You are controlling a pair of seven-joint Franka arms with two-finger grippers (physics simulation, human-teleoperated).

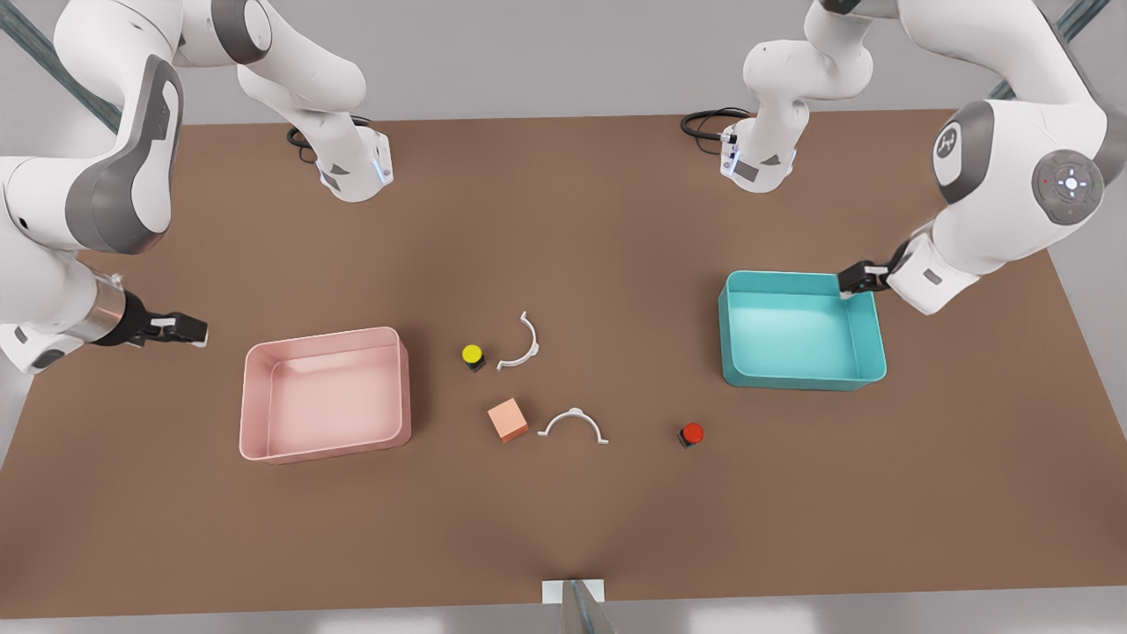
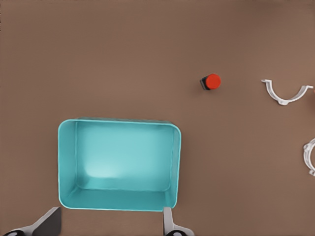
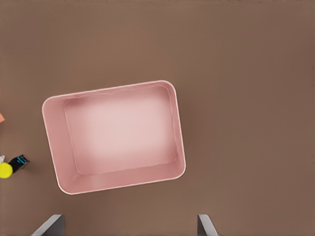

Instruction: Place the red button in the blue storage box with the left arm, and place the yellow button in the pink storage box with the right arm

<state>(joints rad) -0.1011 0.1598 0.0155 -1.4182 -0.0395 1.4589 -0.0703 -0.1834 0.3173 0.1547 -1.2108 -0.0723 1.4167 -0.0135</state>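
The red button (image 1: 692, 432) (image 2: 212, 81) stands on the brown table, toward the front from the blue storage box (image 1: 797, 380) (image 2: 177, 147), which has nothing in it. My left gripper (image 1: 858, 280) (image 2: 110, 219) hovers open over the blue box's far right corner, holding nothing. The yellow button (image 1: 473, 354) (image 3: 5, 170) stands to the right of the pink storage box (image 1: 326, 445) (image 3: 49, 132), which is also bare inside. My right gripper (image 1: 180, 328) (image 3: 130, 223) hangs open to the left of the pink box, apart from it.
An orange cube (image 1: 508, 419) and two white curved clips (image 1: 521, 346) (image 1: 574, 423) lie between the two buttons. One clip (image 2: 287, 93) lies a short way from the red button. Both arm bases stand at the table's back edge.
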